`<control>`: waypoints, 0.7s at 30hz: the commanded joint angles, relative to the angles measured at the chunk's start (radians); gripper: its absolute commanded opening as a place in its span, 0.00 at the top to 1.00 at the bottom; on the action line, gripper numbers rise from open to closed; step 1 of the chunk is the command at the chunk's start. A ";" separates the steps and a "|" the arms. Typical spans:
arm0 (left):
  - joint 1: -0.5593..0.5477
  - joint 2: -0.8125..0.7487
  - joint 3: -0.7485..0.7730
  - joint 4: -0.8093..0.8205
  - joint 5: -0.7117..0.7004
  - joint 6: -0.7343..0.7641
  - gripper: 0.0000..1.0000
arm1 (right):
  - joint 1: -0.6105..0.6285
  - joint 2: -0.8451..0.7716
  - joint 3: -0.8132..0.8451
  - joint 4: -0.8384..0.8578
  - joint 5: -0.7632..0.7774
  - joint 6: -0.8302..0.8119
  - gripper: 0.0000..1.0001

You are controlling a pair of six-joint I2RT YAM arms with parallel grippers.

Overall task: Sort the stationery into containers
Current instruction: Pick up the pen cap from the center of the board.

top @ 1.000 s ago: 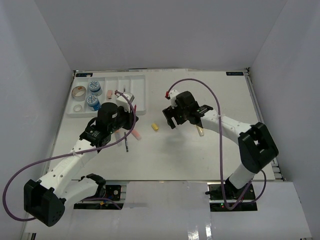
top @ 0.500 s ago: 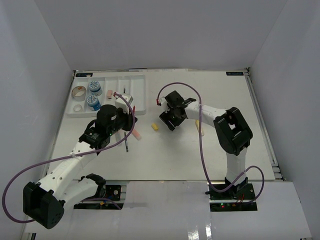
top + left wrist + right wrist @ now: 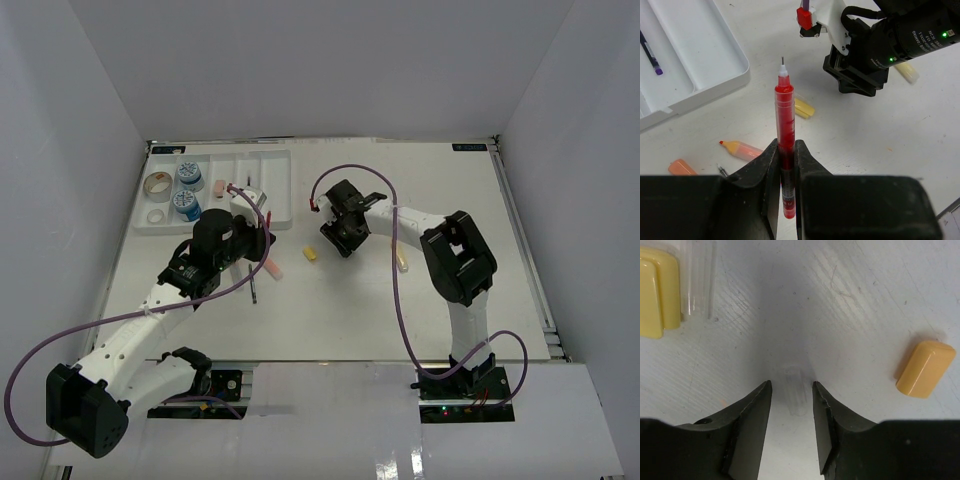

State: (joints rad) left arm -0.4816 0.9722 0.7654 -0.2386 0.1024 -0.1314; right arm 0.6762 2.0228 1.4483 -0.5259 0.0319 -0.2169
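My left end effector (image 3: 786,167) is clamped tight on a red pen (image 3: 784,120). The pen stands up between the fingers with its fine tip pointing away from my wrist, held clear of the surface (image 3: 330,310). From overhead, this end effector hangs just beside the near right corner of the white tray (image 3: 280,205).

On the surface under the pen lie an orange marker (image 3: 741,149), an orange cap (image 3: 679,166) near it, and a small yellow block (image 3: 804,108) further right. The left part of the tray holds two tape rolls (image 3: 156,184), two blue-white tubs (image 3: 188,174) and a pink eraser (image 3: 219,187). A dark pen (image 3: 650,54) lies in one of the long compartments.

My right end effector (image 3: 790,386) is down at the surface, right of the tray, with its jaws partway open. They straddle a small clear cap (image 3: 795,396) that lies flat between the tips. I see a gap on either side of the cap, so nothing is gripped. The yellow block sits off to one side of these fingers. A pale yellow object (image 3: 657,290) is cut off at the upper left edge of my right wrist view.
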 commanded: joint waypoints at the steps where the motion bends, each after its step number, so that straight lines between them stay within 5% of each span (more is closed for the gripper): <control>1: 0.003 -0.021 -0.005 0.025 0.029 0.001 1.00 | 0.002 0.039 0.027 -0.039 0.022 -0.012 0.56; 9: 0.005 -0.027 -0.008 0.027 0.049 0.004 1.00 | 0.016 0.021 0.009 -0.043 0.028 -0.013 0.85; 21: 0.005 -0.147 -0.057 0.172 0.216 -0.016 1.00 | 0.068 -0.340 -0.068 0.061 0.043 0.155 0.92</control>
State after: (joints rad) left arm -0.4805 0.8703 0.7227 -0.1650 0.2325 -0.1341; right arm 0.7223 1.8408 1.3830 -0.5411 0.0639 -0.1383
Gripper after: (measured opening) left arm 0.229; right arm 0.190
